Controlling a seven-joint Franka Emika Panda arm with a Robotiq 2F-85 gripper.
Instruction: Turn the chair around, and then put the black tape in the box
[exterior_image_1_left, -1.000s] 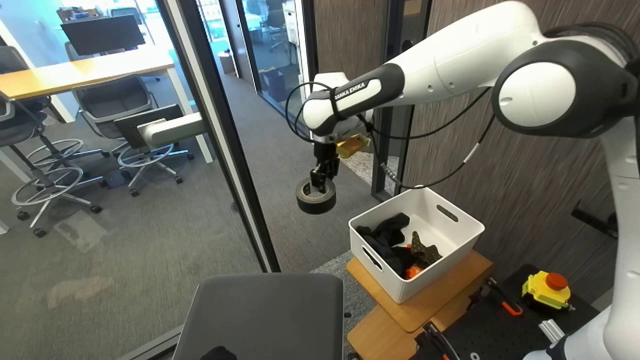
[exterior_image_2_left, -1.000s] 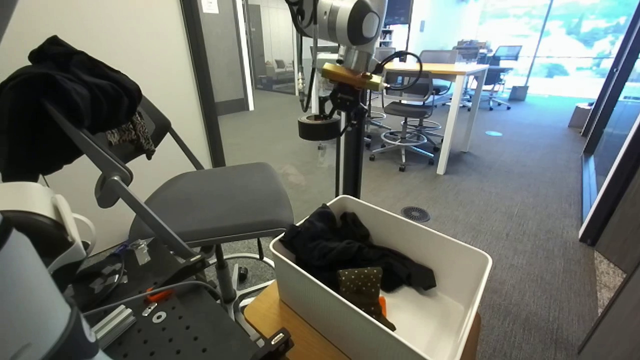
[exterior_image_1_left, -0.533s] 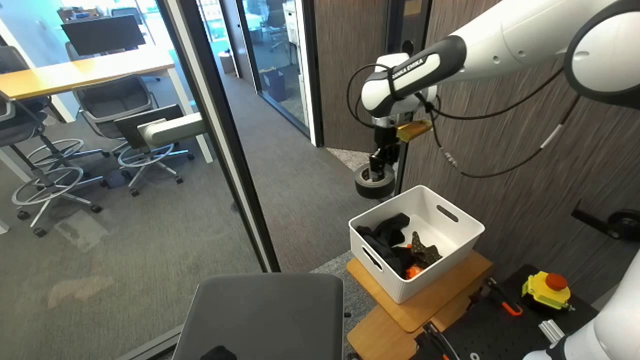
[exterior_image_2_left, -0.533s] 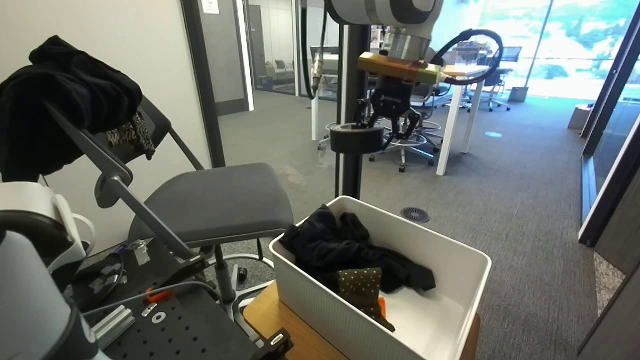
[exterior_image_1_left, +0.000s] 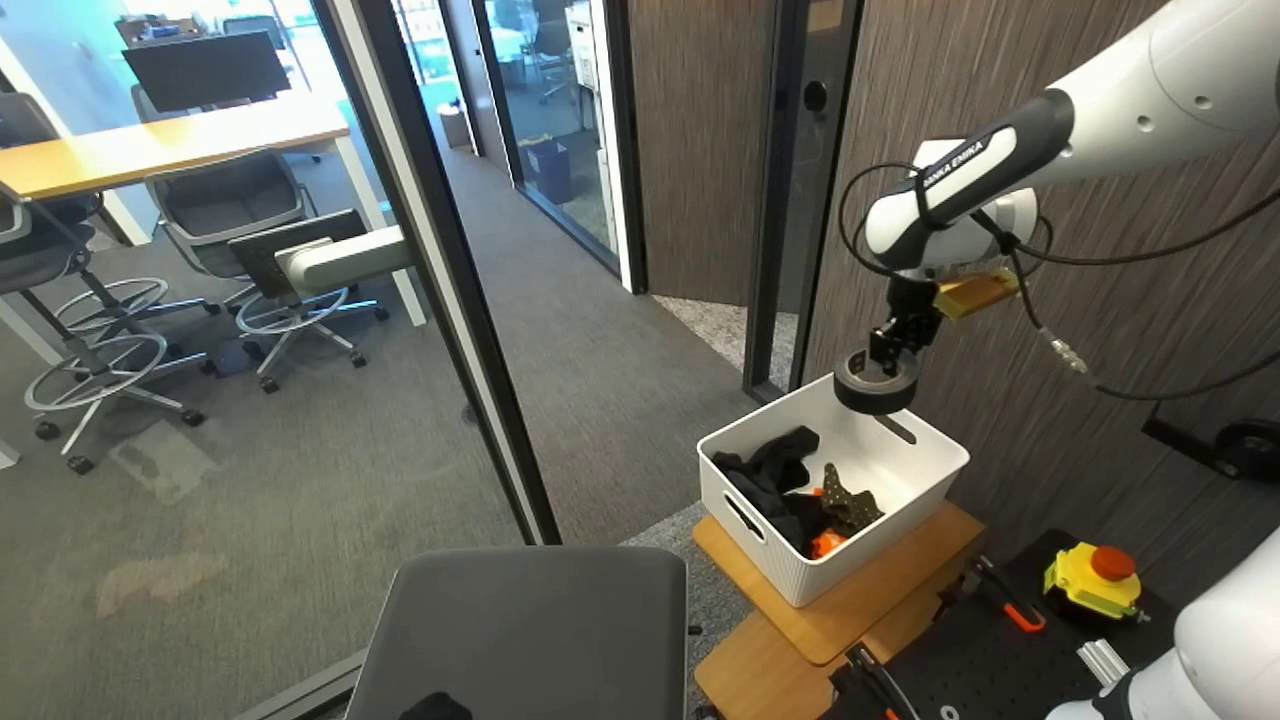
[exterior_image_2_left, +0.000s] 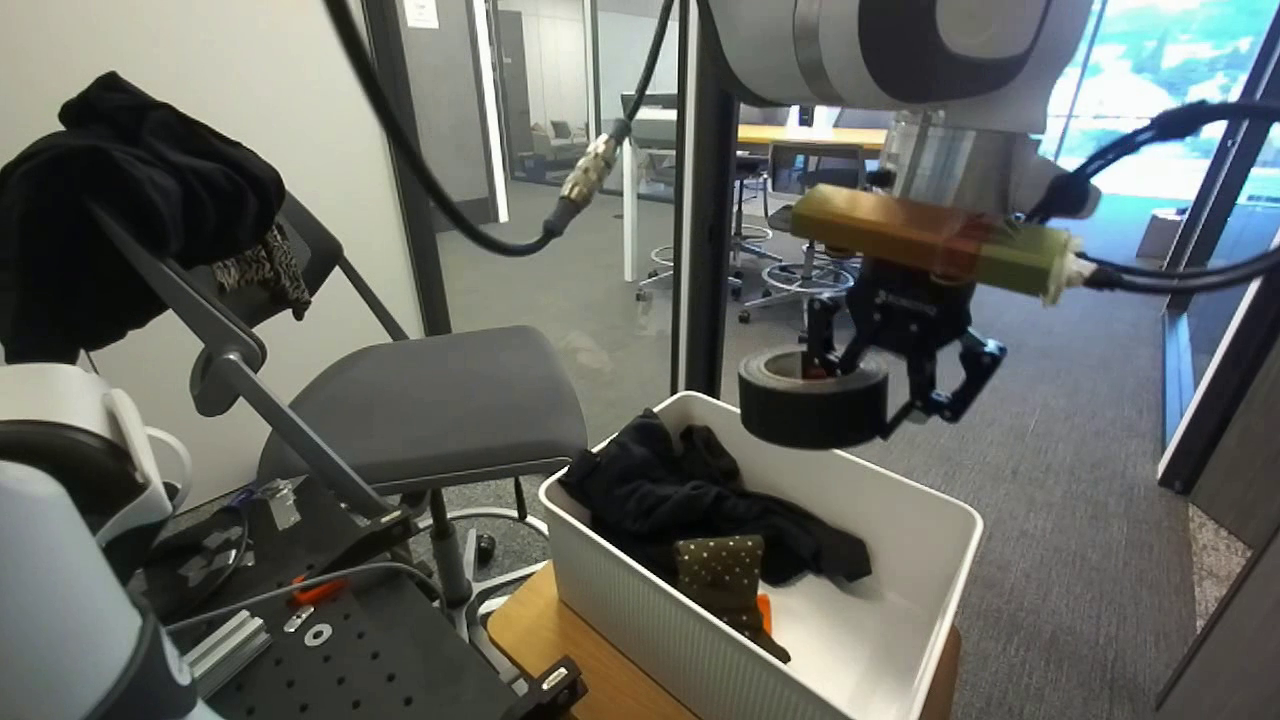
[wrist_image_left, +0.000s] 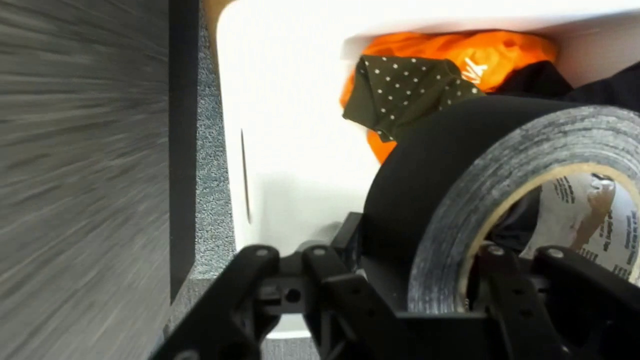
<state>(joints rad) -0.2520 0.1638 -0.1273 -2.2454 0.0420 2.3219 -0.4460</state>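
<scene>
The pincer (exterior_image_2_left: 858, 395) pinches the wall of the black tape (exterior_image_2_left: 812, 412), one finger inside the ring and the other against its outer face. The black tape hangs over the white box (exterior_image_2_left: 900, 540), above the cloth (exterior_image_2_left: 700, 490) in it, nearly level: its hole opens upward and its axis stands close to upright. The white box rests on a wooden worktop (exterior_image_1_left: 880, 585); near it stands the grey chair (exterior_image_2_left: 440, 400), seat nearer than backrest.
</scene>
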